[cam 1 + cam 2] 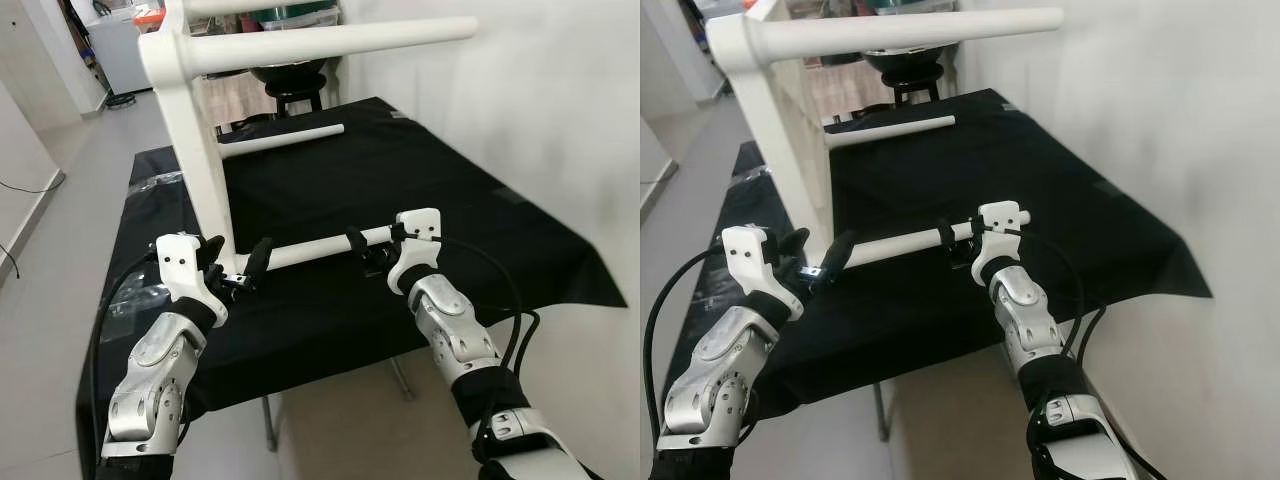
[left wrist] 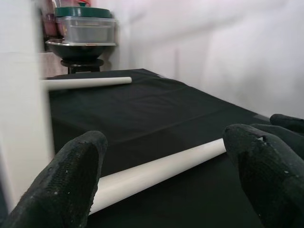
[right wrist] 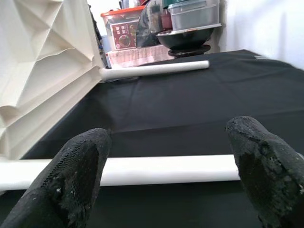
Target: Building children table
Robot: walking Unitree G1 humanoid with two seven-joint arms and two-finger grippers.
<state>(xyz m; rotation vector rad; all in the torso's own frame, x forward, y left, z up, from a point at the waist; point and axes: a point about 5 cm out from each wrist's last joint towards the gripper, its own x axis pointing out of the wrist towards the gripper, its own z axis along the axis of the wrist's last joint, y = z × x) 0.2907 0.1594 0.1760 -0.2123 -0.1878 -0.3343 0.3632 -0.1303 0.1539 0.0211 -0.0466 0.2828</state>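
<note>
A white children's tabletop (image 1: 195, 150) stands on edge on a worktop (image 1: 470, 230) draped in black cloth, its round legs sticking out sideways. The left gripper (image 1: 236, 266) is in front of the lowest leg (image 1: 315, 248) near the tabletop, jaws released. The right gripper (image 1: 368, 250) is in front of the same leg near its free end, jaws also released.

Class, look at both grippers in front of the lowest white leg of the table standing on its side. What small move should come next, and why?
Probably move the right gripper away from the lowest leg. Its fingers are short of the leg near the free end, open, as the right wrist view shows. The left gripper sits by the joint with the tabletop, also open. Closing now would not grip the leg.
</note>
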